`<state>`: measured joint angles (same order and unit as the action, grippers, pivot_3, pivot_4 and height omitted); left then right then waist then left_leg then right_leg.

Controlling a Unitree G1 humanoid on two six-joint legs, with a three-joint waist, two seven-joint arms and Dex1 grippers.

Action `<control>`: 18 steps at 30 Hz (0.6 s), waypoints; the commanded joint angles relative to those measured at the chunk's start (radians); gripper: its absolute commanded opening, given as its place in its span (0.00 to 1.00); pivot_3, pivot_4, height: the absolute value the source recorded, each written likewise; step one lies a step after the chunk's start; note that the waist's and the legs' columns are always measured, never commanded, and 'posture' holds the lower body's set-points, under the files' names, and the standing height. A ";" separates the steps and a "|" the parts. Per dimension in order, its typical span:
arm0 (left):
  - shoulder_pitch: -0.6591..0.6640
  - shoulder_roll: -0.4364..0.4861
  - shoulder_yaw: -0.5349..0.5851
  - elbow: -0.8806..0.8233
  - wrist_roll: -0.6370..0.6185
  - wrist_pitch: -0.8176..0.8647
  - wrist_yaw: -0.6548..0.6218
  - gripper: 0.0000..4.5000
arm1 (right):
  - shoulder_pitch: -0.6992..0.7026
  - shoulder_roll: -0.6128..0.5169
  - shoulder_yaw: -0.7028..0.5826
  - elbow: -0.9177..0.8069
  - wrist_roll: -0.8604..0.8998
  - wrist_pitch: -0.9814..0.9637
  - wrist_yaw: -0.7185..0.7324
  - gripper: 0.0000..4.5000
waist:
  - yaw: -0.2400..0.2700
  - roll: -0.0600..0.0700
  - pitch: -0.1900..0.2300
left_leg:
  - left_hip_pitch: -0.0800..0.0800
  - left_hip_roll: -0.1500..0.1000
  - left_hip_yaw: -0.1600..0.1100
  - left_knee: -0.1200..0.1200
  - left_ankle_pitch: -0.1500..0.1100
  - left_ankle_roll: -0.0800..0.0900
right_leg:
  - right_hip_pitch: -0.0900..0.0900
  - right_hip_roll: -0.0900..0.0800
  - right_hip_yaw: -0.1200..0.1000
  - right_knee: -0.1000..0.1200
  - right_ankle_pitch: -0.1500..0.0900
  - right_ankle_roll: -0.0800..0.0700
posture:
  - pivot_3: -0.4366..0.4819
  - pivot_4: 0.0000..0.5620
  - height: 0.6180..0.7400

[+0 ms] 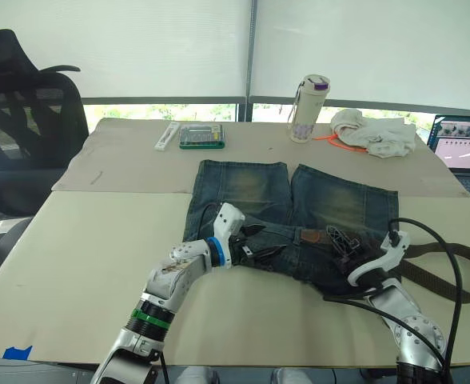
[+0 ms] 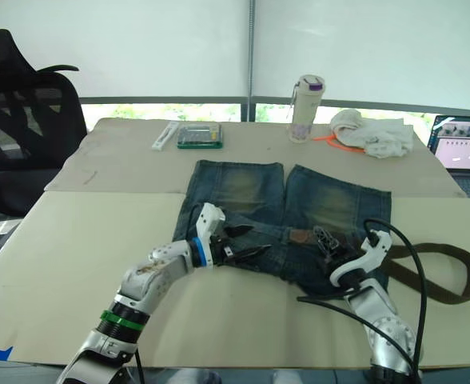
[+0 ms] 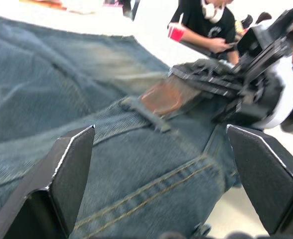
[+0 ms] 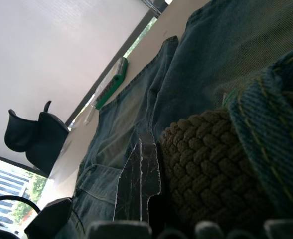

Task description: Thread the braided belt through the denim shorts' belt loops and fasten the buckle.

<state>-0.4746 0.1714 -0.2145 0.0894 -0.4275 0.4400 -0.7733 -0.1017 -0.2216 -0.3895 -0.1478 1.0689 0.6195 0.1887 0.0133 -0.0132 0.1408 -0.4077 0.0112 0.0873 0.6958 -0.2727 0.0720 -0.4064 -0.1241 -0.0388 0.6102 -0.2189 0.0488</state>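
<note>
While the right gripper (image 1: 340,242) pinches the belt (image 1: 451,280) at the waistband, the left gripper (image 1: 255,242) gapes empty beside it, ready to receive.

The denim shorts (image 2: 287,212) lie flat on the worktop (image 2: 75,264), waistband toward the robot, legs pointing away. The left end effector (image 2: 247,242) rests over the waistband on the robot's left side, its two black fingers spread apart. The right end effector (image 2: 328,242) sits on the waistband just beside the brown leather patch (image 2: 301,236); its fingers are nearly closed. The braided belt (image 2: 451,276) runs from the right end effector outward to the robot's right, forming a loop on the worktop. At the far edge stand a bottle (image 2: 305,98), a white cloth bundle (image 2: 371,132), a green case (image 2: 200,136) and a laptop (image 2: 461,156). A black office chair (image 2: 23,120) stands at far left.
</note>
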 commanded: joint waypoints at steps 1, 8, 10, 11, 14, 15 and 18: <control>-0.001 0.001 0.014 -0.004 0.014 -0.031 -0.013 0.99 | -0.007 -0.001 -0.008 0.000 -0.031 -0.017 -0.015 0.00 | 0.000 0.000 0.000 | 0.000 0.000 0.000 0.000 0.000 0.000 | 0.000 0.000 0.000 0.000 0.000 0.000 | 0.48 0.27 0.97; -0.009 -0.003 0.020 0.007 0.023 -0.037 -0.017 0.99 | -0.001 0.006 -0.024 0.012 -0.044 -0.001 -0.059 0.00 | -0.001 0.000 0.000 | 0.000 0.000 0.000 0.000 0.000 0.000 | 0.000 0.000 0.000 0.000 0.000 0.000 | 0.48 0.27 0.97; -0.007 -0.003 0.019 0.010 0.029 -0.043 -0.019 0.99 | 0.007 -0.013 -0.025 0.013 -0.074 -0.003 -0.067 0.00 | 0.000 0.000 0.000 | 0.000 0.000 0.000 0.000 0.000 0.000 | 0.000 0.000 0.000 0.000 0.000 0.000 | 0.48 0.27 0.97; -0.005 -0.002 0.018 0.011 0.033 -0.045 -0.020 0.99 | 0.009 -0.018 -0.023 0.010 -0.080 0.000 -0.074 0.00 | 0.001 0.000 0.000 | 0.000 0.000 0.000 0.000 0.000 0.000 | 0.001 0.000 0.000 0.000 0.000 0.000 | 0.48 0.27 0.97; -0.005 -0.006 0.019 0.012 0.036 -0.044 -0.021 0.99 | 0.005 -0.009 -0.035 0.010 -0.069 0.000 -0.100 0.00 | 0.004 0.000 0.000 | 0.000 0.000 0.000 0.001 0.000 0.001 | 0.001 0.000 0.000 0.000 0.000 0.000 | 0.48 0.27 0.97; -0.005 -0.008 0.019 0.013 0.037 -0.044 -0.022 0.99 | -0.001 -0.004 -0.043 0.015 -0.069 -0.006 -0.115 0.00 | 0.004 0.000 0.000 | 0.001 0.000 -0.001 0.001 0.000 0.001 | 0.001 0.000 0.000 0.000 0.000 0.000 | 0.48 0.27 0.97; -0.005 -0.011 0.019 0.014 0.040 -0.045 -0.023 0.99 | -0.017 0.008 -0.065 0.035 -0.074 -0.017 -0.169 0.00 | 0.005 0.000 0.000 | 0.001 0.000 -0.001 0.001 0.000 0.001 | 0.002 0.000 -0.001 0.000 0.000 0.000 | 0.48 0.27 0.97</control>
<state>-0.4725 0.1661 -0.2056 0.1156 -0.3899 0.4157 -0.7898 -0.1269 -0.2065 -0.4013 -0.1398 1.0078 0.6203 0.0688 0.0181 -0.0132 0.1407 -0.4069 0.0110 0.0866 0.6964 -0.2730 0.0726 -0.4046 -0.1241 -0.0394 0.6102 -0.2189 0.0490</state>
